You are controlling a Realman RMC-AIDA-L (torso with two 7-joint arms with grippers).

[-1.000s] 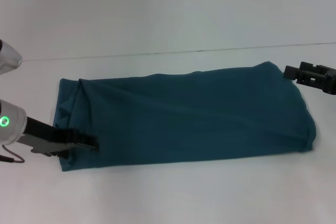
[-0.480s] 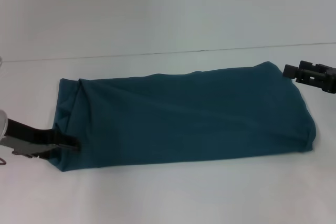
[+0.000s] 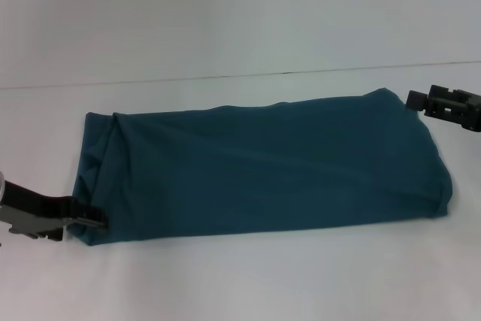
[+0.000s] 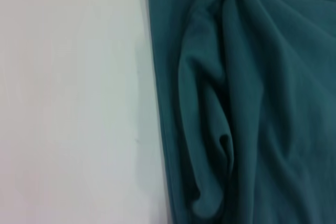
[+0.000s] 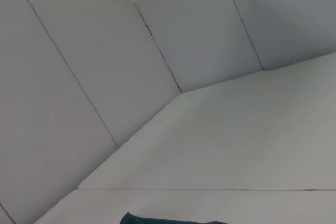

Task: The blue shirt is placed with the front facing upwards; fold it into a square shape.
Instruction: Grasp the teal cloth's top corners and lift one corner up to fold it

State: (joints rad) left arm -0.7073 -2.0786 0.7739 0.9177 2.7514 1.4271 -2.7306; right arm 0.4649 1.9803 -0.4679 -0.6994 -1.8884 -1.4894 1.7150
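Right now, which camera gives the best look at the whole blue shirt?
The head view: the blue shirt lies there complete, folded into a long band on the white table. The left wrist view shows only bunched folds along one edge. The right wrist view catches just a sliver.

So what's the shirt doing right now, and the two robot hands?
blue shirt: lying flat on the white table, folded into a long band, bunched in creases at its left end; no lettering showing.
left gripper: low at the shirt's near left corner, tips at the cloth edge.
right gripper: hanging by the shirt's far right corner, holding nothing.
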